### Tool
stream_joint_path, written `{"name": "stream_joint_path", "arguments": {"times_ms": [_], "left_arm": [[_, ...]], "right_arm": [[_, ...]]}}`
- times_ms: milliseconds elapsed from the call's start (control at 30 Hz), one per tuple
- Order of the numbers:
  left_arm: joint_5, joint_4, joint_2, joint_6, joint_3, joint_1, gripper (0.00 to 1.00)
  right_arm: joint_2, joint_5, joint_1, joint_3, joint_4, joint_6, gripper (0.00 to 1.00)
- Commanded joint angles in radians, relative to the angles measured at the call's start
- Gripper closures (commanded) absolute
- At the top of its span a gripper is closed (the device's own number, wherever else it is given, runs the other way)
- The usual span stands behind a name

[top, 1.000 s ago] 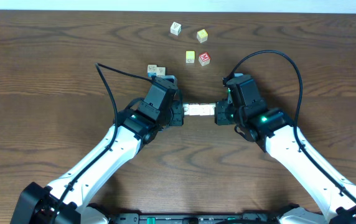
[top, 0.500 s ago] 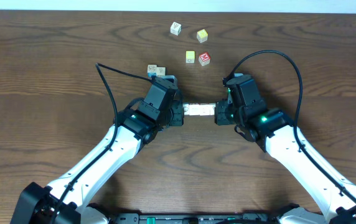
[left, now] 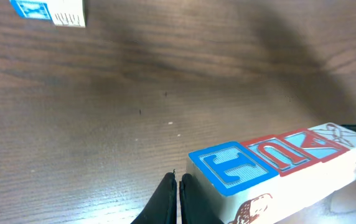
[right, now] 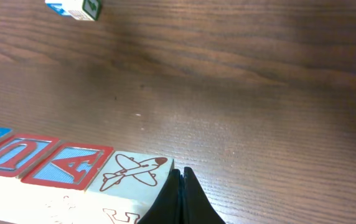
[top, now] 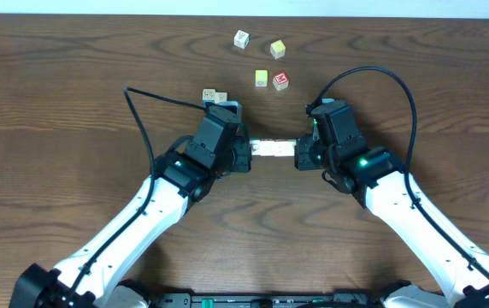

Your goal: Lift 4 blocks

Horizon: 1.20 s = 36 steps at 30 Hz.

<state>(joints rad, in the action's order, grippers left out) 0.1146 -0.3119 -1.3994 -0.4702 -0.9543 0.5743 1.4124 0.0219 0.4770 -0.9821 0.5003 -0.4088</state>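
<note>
Several cream blocks form one tight row (top: 273,149) at the table's centre, end to end between my two grippers. In the left wrist view the row shows a blue T face (left: 231,168), a red D face (left: 284,152) and a red A face (left: 321,142). My left gripper (left: 178,186) is shut, and the side of its fingers presses the T end. In the right wrist view my right gripper (right: 179,180), also shut, presses the end block with the airplane picture (right: 131,171). The row is clear of the table.
Two cubes (top: 213,96) sit just behind the left gripper (top: 251,152). Farther back lie a white cube (top: 241,38), two yellow cubes (top: 277,49) (top: 262,79) and a red-topped cube (top: 280,80). The right gripper (top: 296,154) has bare wood to its right.
The left arm has shifted a little upward, and the row of blocks has moved slightly that way with both grippers still pressed on its ends.
</note>
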Motion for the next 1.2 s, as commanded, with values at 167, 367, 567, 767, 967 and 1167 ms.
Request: {"name": "stream_joint_path", "arguments": {"times_ms": [167, 367, 567, 767, 967, 1167], "left_arm": [[0.213, 0.043, 0.029, 0.010, -0.082, 0.069, 0.93], [0.208, 0.043, 0.029, 0.010, -0.082, 0.080, 0.93], [0.206, 0.043, 0.029, 0.010, -0.082, 0.085, 0.93], [0.206, 0.043, 0.029, 0.010, -0.082, 0.085, 0.93], [0.206, 0.043, 0.029, 0.010, -0.082, 0.085, 0.93], [0.206, 0.043, 0.029, 0.010, -0.082, 0.085, 0.93]], "right_arm": [[-0.027, 0.294, 0.061, -0.053, -0.032, 0.002, 0.99], [-0.058, 0.288, 0.061, -0.053, -0.032, 0.003, 0.99], [-0.060, 0.281, 0.061, -0.053, -0.011, 0.003, 0.99], [-0.060, 0.281, 0.061, -0.053, -0.013, 0.005, 0.99], [-0.061, 0.282, 0.061, -0.053, -0.013, 0.005, 0.99], [-0.061, 0.282, 0.061, -0.058, -0.013, 0.005, 0.99]]}}
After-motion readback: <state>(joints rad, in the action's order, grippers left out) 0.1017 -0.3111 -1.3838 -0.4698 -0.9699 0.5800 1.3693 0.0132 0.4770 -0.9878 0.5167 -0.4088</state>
